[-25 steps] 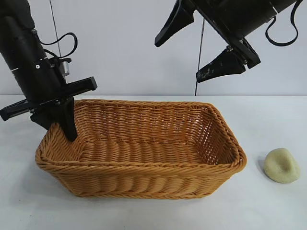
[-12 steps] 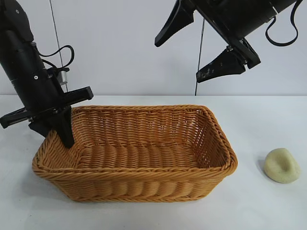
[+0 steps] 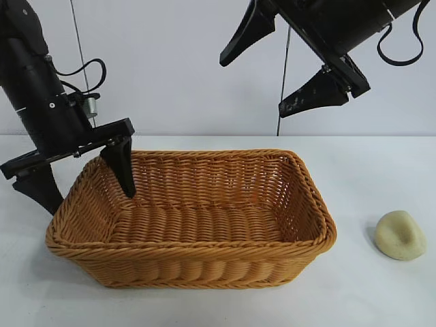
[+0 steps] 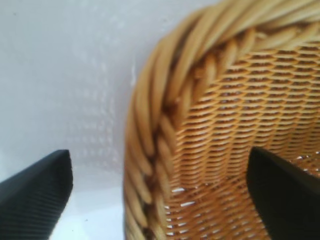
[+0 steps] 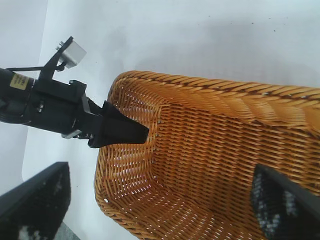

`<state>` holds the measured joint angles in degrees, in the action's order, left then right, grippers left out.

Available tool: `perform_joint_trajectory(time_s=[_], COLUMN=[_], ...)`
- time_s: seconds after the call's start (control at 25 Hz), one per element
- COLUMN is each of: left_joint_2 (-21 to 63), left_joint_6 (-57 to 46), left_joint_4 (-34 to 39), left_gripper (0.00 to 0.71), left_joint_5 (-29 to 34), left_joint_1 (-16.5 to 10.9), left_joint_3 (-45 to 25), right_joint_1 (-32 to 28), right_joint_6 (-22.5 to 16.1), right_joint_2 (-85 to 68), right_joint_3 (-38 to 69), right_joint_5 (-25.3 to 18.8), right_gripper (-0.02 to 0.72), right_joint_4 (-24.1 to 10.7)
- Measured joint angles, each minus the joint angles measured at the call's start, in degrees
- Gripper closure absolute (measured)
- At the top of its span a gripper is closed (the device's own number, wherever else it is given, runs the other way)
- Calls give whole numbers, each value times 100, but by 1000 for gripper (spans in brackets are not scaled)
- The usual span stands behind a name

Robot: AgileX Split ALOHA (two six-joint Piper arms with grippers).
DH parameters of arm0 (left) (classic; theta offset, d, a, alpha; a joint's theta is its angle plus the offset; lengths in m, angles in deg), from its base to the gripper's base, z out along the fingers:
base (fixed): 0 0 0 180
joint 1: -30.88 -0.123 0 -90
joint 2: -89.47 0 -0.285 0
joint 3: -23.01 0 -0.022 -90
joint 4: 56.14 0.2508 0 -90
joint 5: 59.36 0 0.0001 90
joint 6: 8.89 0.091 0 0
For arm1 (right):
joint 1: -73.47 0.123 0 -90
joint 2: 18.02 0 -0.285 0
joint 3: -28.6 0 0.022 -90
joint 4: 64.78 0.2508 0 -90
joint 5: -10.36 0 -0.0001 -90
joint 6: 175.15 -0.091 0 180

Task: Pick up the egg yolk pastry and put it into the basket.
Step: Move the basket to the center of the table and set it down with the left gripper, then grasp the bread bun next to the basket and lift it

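The egg yolk pastry (image 3: 400, 235), a small pale yellow lump, lies on the white table to the right of the basket, apart from it. The orange-tan wicker basket (image 3: 204, 155) stands in the middle. My left gripper (image 3: 83, 185) is open and straddles the basket's left rim (image 4: 160, 100), one finger (image 3: 122, 169) inside and one outside, holding nothing. My right gripper (image 3: 251, 87) is open and empty, high above the basket's back right part. The right wrist view looks down into the basket (image 5: 215, 150) and shows the left gripper's finger (image 5: 122, 131) at its end. The pastry shows in neither wrist view.
White table (image 3: 381, 170) with a white wall behind. Bare table surface lies around the pastry and in front of the basket.
The basket has slid a little to the left. My left gripper, earlier shut on the left rim, has opened and now straddles it. The right arm and the pastry have not moved.
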<state>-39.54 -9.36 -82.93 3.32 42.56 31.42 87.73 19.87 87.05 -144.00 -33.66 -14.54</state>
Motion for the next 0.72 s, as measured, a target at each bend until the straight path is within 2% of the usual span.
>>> perform_joint_trajectory(time_s=[0.16,0.28,0.4,0.52,0.72], left_joint_2=[92,303,387,387,387], left_joint_6=[0,-114,-349,-459,-464], left_joint_4=[221,616,1309,1795,1944], left_gripper=[18,18,18,18,18], left_joint_5=[552,611,628,649,664], left_joint_1=[0,0,0,-10,-206], left_joint_3=[739,1277,1691,1772,1776], right_joint_1=[0,0,0,0,0], right_joint_6=[-1,-6,-6,-6,-6], right_joint_2=[0,0,0,0,0], right_joint_3=[0,0,0,0,0], right_joint_5=[0,0,-6,-11,-17], right_gripper=[8,8,8,8,8], right_joint_4=[0,0,0,0,0])
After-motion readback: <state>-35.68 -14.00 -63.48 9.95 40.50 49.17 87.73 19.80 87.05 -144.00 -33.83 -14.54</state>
